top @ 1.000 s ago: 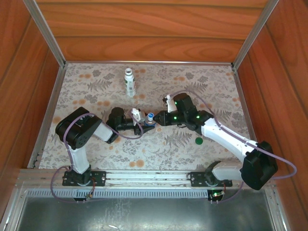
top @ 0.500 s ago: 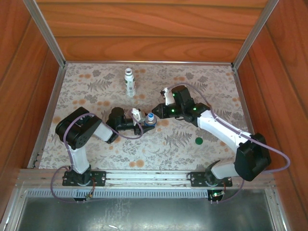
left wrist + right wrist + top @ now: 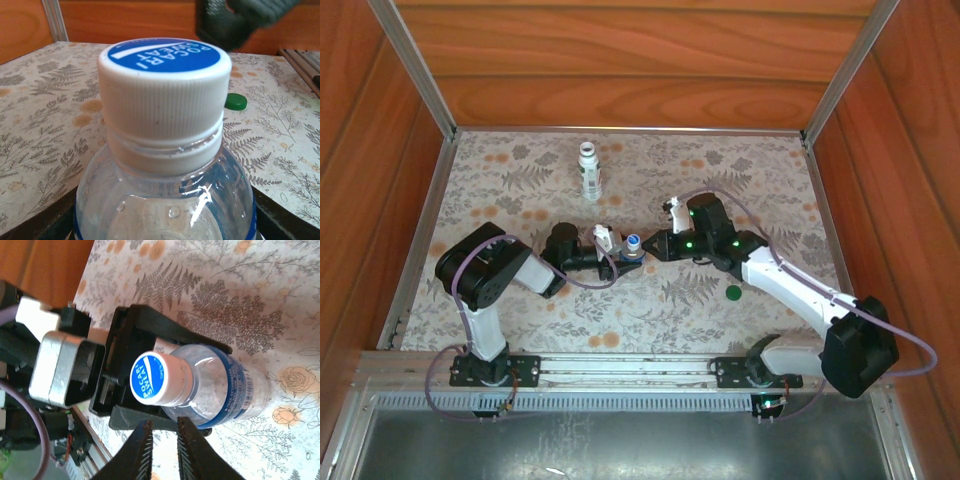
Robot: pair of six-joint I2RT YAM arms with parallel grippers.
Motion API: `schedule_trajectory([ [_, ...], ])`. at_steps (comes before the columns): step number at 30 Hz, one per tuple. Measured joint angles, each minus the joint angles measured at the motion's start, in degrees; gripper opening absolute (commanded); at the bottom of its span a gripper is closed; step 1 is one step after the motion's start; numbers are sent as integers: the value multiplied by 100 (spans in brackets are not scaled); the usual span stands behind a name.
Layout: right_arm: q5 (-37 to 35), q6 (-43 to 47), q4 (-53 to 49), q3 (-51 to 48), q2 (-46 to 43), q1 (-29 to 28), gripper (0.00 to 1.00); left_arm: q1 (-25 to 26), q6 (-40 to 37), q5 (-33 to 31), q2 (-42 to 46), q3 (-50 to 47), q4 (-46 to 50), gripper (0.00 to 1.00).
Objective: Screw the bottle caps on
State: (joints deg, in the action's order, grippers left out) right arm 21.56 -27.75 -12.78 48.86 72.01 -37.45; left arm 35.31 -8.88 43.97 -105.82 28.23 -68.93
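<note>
— Where is the blue cap sitting right now?

— It is sitting on the neck of the clear bottle, with its printed blue top facing up and its ribbed white side showing all round. I cannot tell whether it is turned fully home.

— And where is the bottle standing?

— It is standing upright near the middle of the flower-patterned worktop. The left hand is pinching it, one black jaw pressing on each side of its body.

— What is the right hand doing?

— The right hand is hovering just beside the bottle, coming at it from the side opposite the left hand. Its two ribbed fingers are parted a little, with nothing between them. They are touching neither the cap nor the bottle.

— Are the other pieces lying close by?

— The green cap is lying flat on the worktop to the right of the clear bottle and nearer the arm bases. It is just beside the right arm's white forearm and apart from both hands. The white bottle is standing upright toward the far edge, well apart from everything else. It is showing too small for me to tell how its top is looking.
</note>
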Motion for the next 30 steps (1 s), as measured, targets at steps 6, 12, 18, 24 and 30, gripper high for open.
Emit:
schedule_trajectory([
  [6, -101, 87, -7, 599, 531, 11, 21, 0, -2, -4, 0, 0, 2, 65],
  [12, 122, 201, -55, 761, 820, 11, 18, 0, -4, 0, 0, 0, 2, 65],
  [18, 356, 166, 136, 225, 448, 35, 14, 0, -26, 7, 0, -4, 4, 65],
  [24, 428, 120, -50, -195, -57, -122, 36, 0, -15, -42, 37, -13, 28, 65],
  [30, -31, 828, -492, -39, -487, -125, 62, 2, -79, -188, 645, -203, 595, 65],
])
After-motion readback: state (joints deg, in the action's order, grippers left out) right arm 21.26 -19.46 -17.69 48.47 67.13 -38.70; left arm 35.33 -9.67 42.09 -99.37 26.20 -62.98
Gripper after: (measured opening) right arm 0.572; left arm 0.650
